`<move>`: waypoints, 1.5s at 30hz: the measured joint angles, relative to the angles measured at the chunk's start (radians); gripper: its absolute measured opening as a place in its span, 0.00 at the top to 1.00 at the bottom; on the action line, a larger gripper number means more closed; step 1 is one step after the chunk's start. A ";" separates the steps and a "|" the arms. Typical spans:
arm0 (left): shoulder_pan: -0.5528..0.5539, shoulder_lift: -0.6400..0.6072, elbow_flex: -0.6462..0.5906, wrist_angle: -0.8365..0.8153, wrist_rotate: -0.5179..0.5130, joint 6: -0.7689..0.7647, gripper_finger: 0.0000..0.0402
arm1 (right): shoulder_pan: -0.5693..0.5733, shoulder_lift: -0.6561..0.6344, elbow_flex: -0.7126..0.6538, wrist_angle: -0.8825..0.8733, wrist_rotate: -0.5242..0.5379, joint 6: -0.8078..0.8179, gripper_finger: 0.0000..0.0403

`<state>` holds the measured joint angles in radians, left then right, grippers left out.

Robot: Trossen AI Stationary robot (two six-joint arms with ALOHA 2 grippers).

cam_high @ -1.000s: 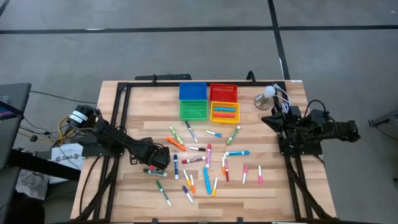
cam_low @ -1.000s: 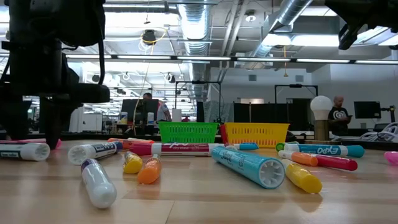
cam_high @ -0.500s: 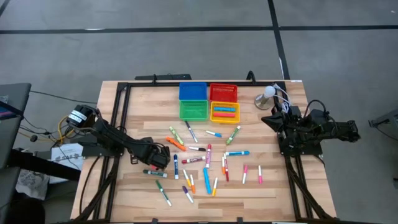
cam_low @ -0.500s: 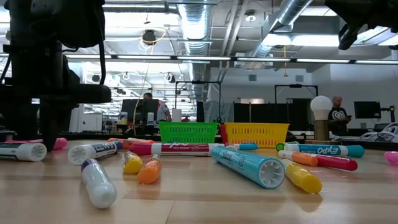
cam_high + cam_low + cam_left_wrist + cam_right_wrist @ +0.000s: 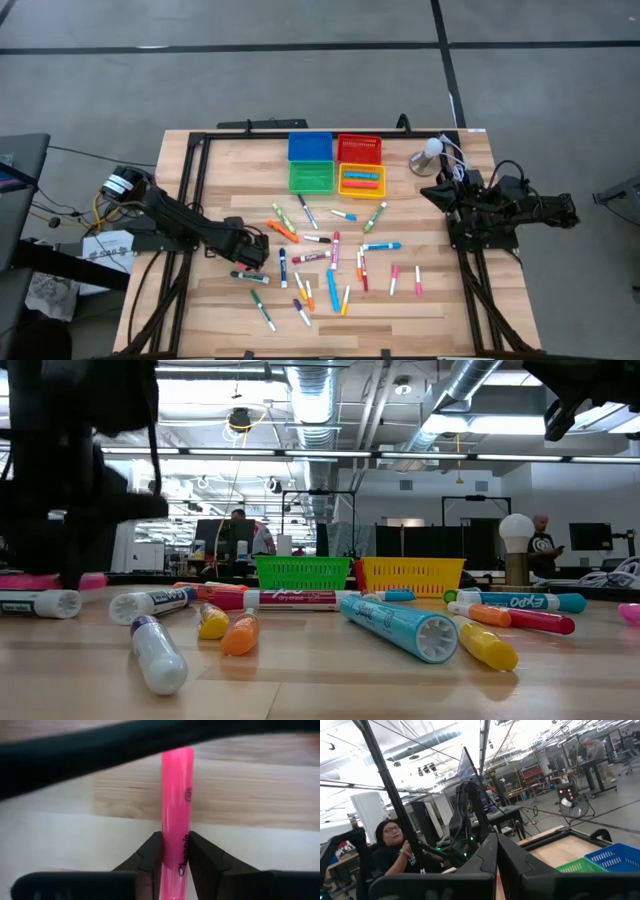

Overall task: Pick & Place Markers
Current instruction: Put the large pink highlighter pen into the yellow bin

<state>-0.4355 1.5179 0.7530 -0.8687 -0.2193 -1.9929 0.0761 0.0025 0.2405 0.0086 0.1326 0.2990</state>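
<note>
Several markers lie scattered on the middle of the wooden table; the low view shows them close up, such as a teal one. My left gripper is at the left of the scatter, pointing down, shut on a pink marker. In the low view that marker shows just above a white marker. My right gripper is shut on nothing, and its arm is folded and raised at the table's right edge. My left gripper pinches the pink marker's barrel between its two fingers. The fingers come from above, pointing down, and lie across the marker. The marker sits roughly level in the hold, just clear of the table.
Four bins stand together at the far middle: blue, red, green and yellow with markers in it. A white bulb-shaped lamp stands at the far right. People show in the room beyond.
My left gripper has shut its fingers on the pink marker, which lay on the table a second ago. The marker is now raised a little off the wood and has shifted slightly, staying level.
</note>
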 joint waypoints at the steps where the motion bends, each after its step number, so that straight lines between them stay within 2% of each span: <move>1: 0.000 -0.021 0.001 -0.002 -0.015 0.001 0.83 | 0.000 0.000 0.000 0.000 0.000 0.001 1.00; 8: 0.000 -0.222 -0.001 -0.006 -0.169 0.072 0.82 | 0.000 0.000 0.000 0.000 0.000 0.001 1.00; 11: 0.000 -0.316 -0.001 0.042 -0.253 0.141 0.82 | 0.000 0.000 0.000 0.000 -0.001 0.014 1.00; 17: 0.013 -0.453 0.000 0.299 -0.458 0.394 0.82 | 0.000 0.043 0.000 0.001 -0.002 0.123 1.00; 21: 0.051 -0.487 0.001 0.515 -0.507 0.618 0.82 | 0.000 0.120 0.000 0.026 -0.002 0.169 1.00; 25: 0.104 -0.483 0.001 0.741 -0.492 0.839 0.82 | 0.000 0.239 0.000 0.143 -0.002 0.173 1.00; 30: 0.172 -0.448 0.001 0.959 -0.395 1.014 0.82 | 0.000 0.397 0.001 0.317 -0.009 0.173 1.00; 34: 0.218 -0.414 0.002 1.015 -0.320 1.024 0.82 | 0.000 0.510 0.009 0.402 -0.052 0.173 0.93; 45: 0.300 -0.314 0.002 1.156 -0.189 1.024 0.81 | -0.011 0.793 0.178 0.408 -0.055 0.173 0.64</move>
<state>-0.1351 1.2036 0.7547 0.2877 -0.4084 -0.9684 0.0650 0.7958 0.4188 0.4166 0.0775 0.4725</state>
